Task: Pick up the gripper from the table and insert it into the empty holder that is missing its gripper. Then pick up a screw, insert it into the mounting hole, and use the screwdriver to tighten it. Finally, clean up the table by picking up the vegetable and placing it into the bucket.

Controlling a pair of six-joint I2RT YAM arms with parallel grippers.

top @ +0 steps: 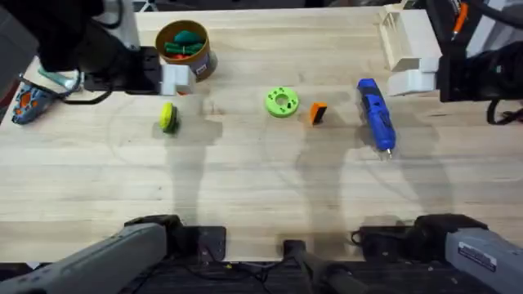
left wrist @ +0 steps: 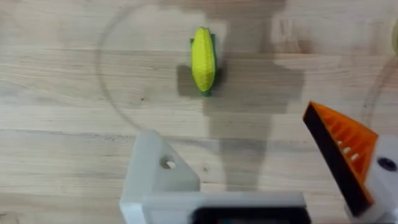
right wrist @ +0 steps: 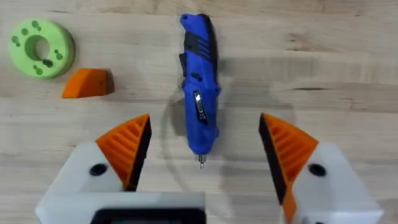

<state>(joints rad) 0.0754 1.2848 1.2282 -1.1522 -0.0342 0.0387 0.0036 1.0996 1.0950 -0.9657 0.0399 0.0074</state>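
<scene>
— Overhead view: where is the gripper?
— Loose on the desk, between the green disc and the screwdriver.
— How would it handle?
— Probably light, rigid plastic; pinch its flat sides.
— The end effectors?
— Right end effector spread wide, empty. Left end effector empty, its bare holder lacking a pad.

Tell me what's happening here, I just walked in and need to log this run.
Nothing is being held yet. The right end effector is open above the blue pen-shaped screwdriver. The left end effector has one orange pad; its other white bracket is bare. The loose orange wedge-shaped finger lies beside the green round disc. The yellow-green toy corn lies on the wooden table, near the round tan bucket.
</scene>
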